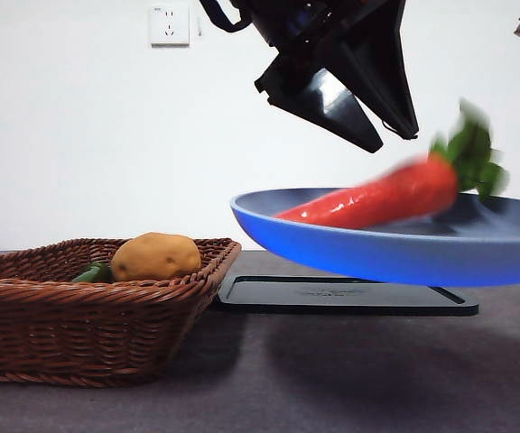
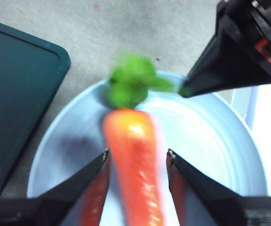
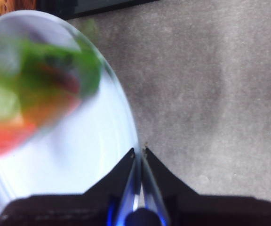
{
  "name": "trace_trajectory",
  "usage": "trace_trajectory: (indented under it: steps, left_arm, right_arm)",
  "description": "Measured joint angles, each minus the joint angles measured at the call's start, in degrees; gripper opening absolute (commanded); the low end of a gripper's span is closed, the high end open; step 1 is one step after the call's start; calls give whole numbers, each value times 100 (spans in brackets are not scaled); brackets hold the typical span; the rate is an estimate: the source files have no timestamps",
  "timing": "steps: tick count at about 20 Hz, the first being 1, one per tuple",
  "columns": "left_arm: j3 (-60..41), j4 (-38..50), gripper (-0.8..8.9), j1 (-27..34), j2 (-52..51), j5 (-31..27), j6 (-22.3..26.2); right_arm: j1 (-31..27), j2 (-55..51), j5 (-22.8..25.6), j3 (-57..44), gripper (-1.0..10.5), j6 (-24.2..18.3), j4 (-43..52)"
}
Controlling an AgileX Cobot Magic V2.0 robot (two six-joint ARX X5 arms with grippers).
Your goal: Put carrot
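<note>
One carrot (image 2: 134, 165) lies blurred on the blue plate (image 1: 395, 257), directly between and below the spread jaws of my left gripper (image 2: 138, 157), which grips nothing. My right gripper (image 3: 139, 153) pinches the plate's rim, holding it off the table, apparently so the carrot has a place to land. Further off, a wicker basket (image 1: 79, 316) keeps a potato (image 1: 155, 256).

Lab-like test bench: bare white wall (image 1: 79, 135), socket (image 1: 170, 24), grey table (image 1: 332, 370).
</note>
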Motion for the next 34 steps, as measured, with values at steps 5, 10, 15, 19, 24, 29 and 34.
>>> trace_trajectory:
  steps: [5, 10, 15, 19, 24, 29, 34]
  left_arm:
    - [0, -22, 258, 0, 0, 2, 0]
    - [-13, -498, 257, 243, -413, -2, -42]
    - [-13, -920, 257, 568, -1252, -4, -42]
    - [-13, -1185, 257, 721, -1825, -13, -90]
    - [-13, -1261, 257, 743, -2177, -155, -122]
    - [-13, -1263, 257, 758, -2166, -199, -149]
    - [-13, -1263, 257, 758, -2166, -282, -149]
  right_arm:
    - [-2, 15, 28, 24, 3, 13, -9]
    - [-9, 844, 83, 595, 3, -111, 0]
    - [-328, 2503, 304, 1547, 3, -538, 275]
    - [-741, 3692, 175, 2485, 3, -656, 638]
    - [-1029, 4942, 20, 3541, 3, -662, 732]
    - [-1029, 5652, 22, 3821, 4, -660, 817]
    - [-1029, 5770, -2, 3836, 128, -726, 979]
